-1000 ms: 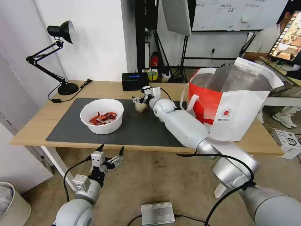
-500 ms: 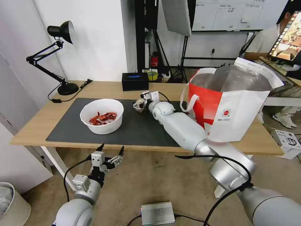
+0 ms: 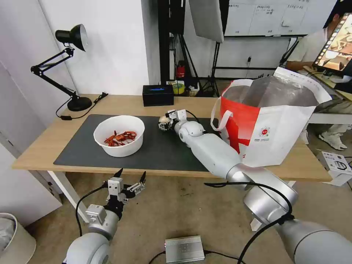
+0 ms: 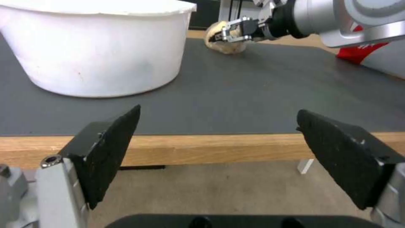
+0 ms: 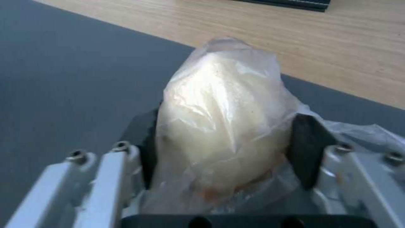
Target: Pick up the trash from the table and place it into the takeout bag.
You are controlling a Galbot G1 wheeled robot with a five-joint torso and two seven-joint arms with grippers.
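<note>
The left claw (image 3: 129,179) was held out in front of the near edge of the table (image 3: 40,146), its 2 fingers spread apart and grasping nothing. On the dark mat (image 3: 165,146) sat the white bowl (image 3: 119,135) of red shells. Right of it, the right claw (image 3: 164,123) was clenched on the beige ball (image 5: 219,126), wrapped in clear film, over the mat. The takeout bag (image 3: 271,124) stood open at the table's right end.

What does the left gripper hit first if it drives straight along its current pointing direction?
Probably the table front edge. The left gripper is open, held out in front of the tabletop, aimed at that wooden edge in its wrist view. The white bowl sits farther back on the dark mat. Depth is uncertain.
</note>
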